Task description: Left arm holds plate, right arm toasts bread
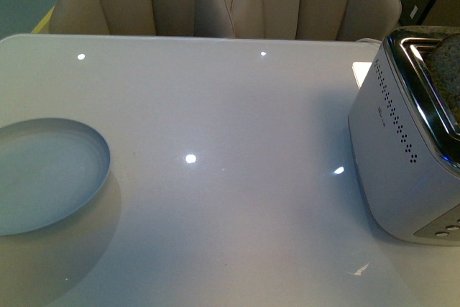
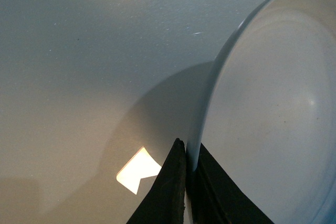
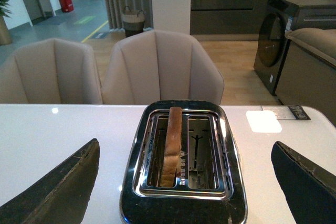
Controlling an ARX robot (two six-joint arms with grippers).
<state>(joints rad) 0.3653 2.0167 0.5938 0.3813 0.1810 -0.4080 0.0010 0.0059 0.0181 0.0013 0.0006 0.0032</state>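
Standing on edge in one slot of the toaster point(image 3: 184, 205), the bread point(image 3: 172, 145) leaves the neighbouring slot empty. The right gripper point(image 3: 185, 148) faces it, jaws wide open, touching nothing. Front view only: the plate point(image 1: 43, 177) at the left of the worktop point(image 1: 215, 106), with broad bare surface between it and the toaster. Left gripper point(image 2: 187, 182): jaws clamped on the plate's rim.

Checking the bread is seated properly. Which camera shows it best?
The right wrist view: the bread stands upright in one slot of the toaster, seen from above. The front view catches only its top at the frame edge; the left wrist view does not show it.
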